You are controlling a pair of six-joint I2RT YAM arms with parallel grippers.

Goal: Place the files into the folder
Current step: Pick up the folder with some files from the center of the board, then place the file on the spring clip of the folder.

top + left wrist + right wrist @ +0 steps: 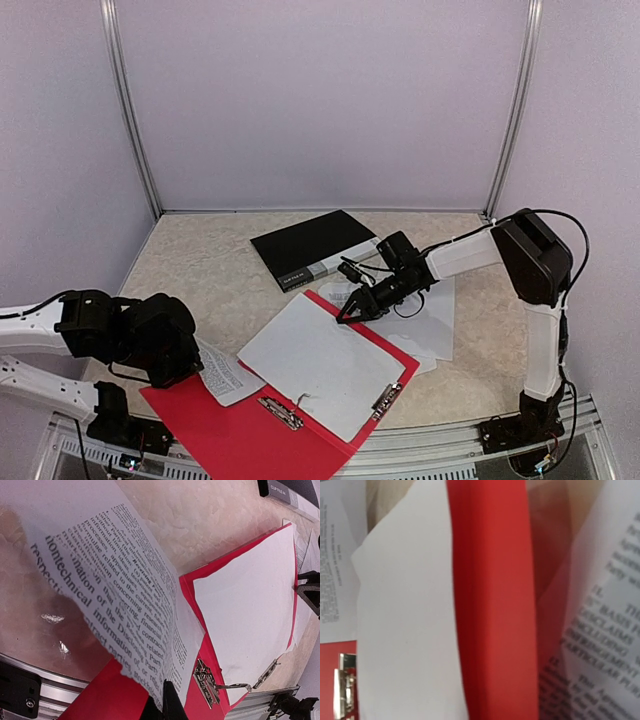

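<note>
Your left hand (164,703) is pinched shut on a printed sheet (115,595) that fans toward 4 o'clock. Your right hand (352,312) sits at the red folder's (230,440) 1 o'clock edge; it is partly open; I cannot tell whether it is closing.

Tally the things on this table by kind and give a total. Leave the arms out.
Red folder: 1
Black binder: 1
Blank white sheet: 1
Printed sheets: at least 2, counting the small printed sheet and the overlapping pile right of the folder
Total: at least 5
</note>
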